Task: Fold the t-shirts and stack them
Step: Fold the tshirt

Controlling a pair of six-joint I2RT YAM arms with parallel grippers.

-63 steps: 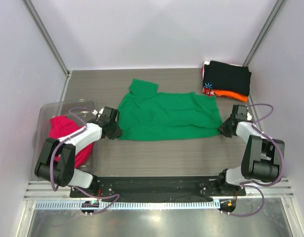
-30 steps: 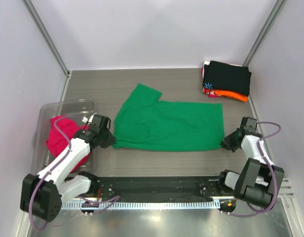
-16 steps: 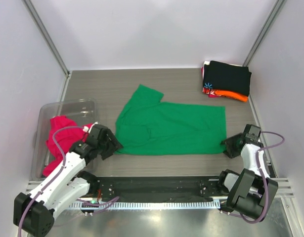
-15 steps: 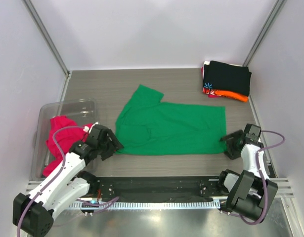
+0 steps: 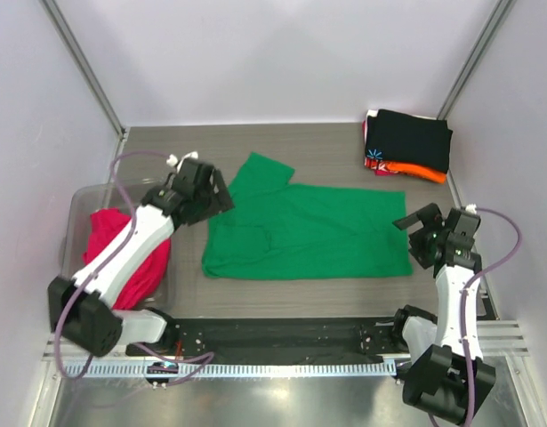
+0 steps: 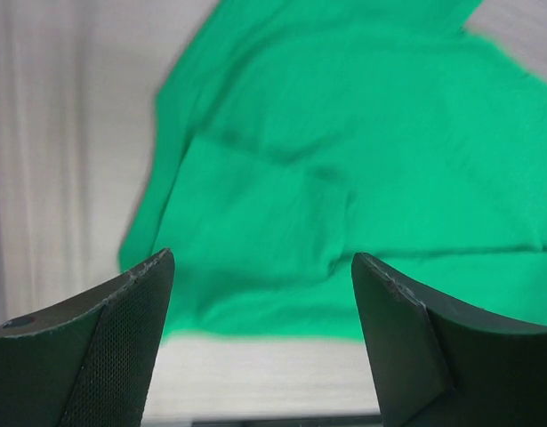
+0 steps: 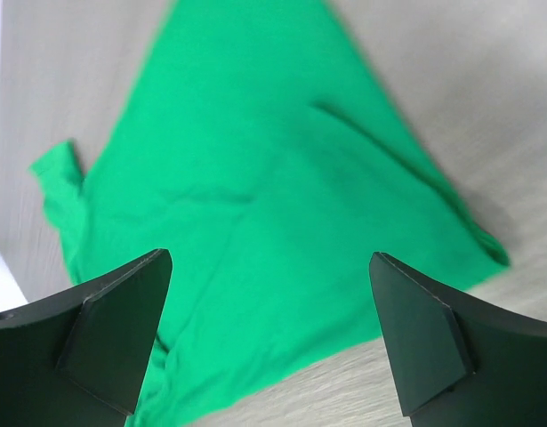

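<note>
Stretching the left arm from its near-left base out across the clear bin (image 5: 86, 197), bending it at the elbow and aiming the left gripper (image 5: 221, 192) rightward over the left edge of the green t-shirt (image 5: 309, 233). Holding those jaws wide apart and gripping nothing, with only green cloth and a strip of table (image 5: 300, 147) showing between them in the left wrist view. Raising the right arm almost straight up from its near-right base, tipping the wrist leftward and setting the right gripper (image 5: 414, 237) just beside the shirt's right edge. Spreading those jaws fully as well, empty, above the shirt's near-right corner.

Showing the green t-shirt spread flat across the middle of the table, one sleeve pointing far-left and a few creases running near its left side. Showing the magenta-pink t-shirt (image 5: 102, 233) bunched inside the bin at the left, partly hidden under the left arm. Showing the black t-shirt (image 5: 411, 138) topping a folded stack in the far-right corner, with the orange t-shirt (image 5: 424, 171) and the red-patterned t-shirt (image 5: 377, 161) peeking out beneath it.
</note>
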